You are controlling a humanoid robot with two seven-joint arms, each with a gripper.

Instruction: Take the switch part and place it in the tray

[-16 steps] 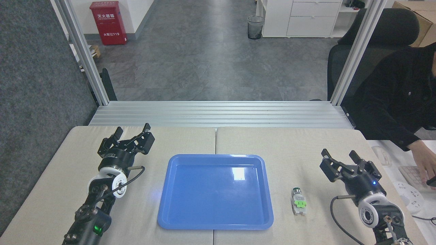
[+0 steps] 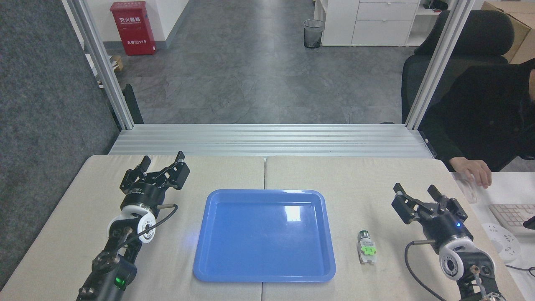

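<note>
Office — desk chair (image 2: pixel 459 46), keyboard (image 2: pixel 512 215), drawers (image 2: pixel 384 21)

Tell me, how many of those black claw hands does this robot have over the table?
2. The left gripper hovers left of the blue tray, jaws apart. The right gripper is at the table's right side, past the small switch part, also open. None seems hidden.

A beige, cloth-covered table (image 2: pixel 347 175) made of two pads joined at a centre seam carries two things. A large glossy blue rectangular plastic tray (image 2: pixel 200 267) with rounded corners lies flat across the seam, between the two sets of open fingers. A small white-grey plastic switch part (image 2: pixel 366 248) with a bright green clip lies just beside the tray's right rim, near the right fingers (image 2: pixel 400 195), its dark round end pointing away.
</note>
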